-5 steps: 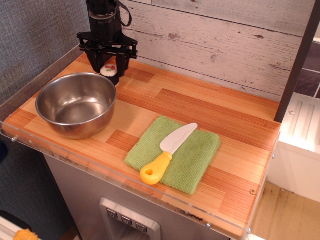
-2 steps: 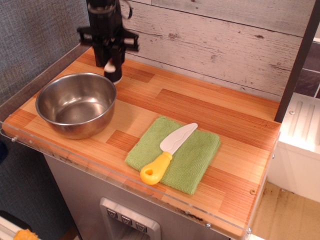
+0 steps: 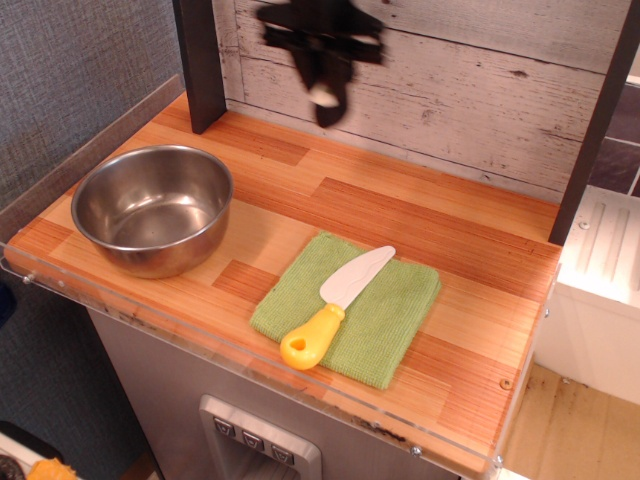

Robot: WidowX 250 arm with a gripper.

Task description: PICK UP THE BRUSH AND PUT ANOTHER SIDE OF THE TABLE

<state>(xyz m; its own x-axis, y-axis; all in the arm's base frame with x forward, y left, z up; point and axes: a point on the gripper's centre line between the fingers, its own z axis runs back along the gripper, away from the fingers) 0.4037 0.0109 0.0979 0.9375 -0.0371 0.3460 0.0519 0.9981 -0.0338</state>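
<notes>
My gripper (image 3: 324, 92) is blurred with motion, high above the back middle of the table (image 3: 400, 215), in front of the plank wall. It is shut on the brush (image 3: 325, 100), a small black cylinder with a white end that shows between the fingers. The brush is well off the wood. The arm above the gripper is cut off by the top edge.
A steel bowl (image 3: 152, 207) sits at the left. A green cloth (image 3: 350, 306) lies at the front middle with a white-bladed, yellow-handled toy knife (image 3: 335, 305) on it. A dark post (image 3: 198, 62) stands at the back left, another (image 3: 598, 120) at the right. A clear rim (image 3: 260, 365) edges the front.
The gripper has lifted the brush from the back left corner behind the bowl and swung it right, to above the back middle of the table.
</notes>
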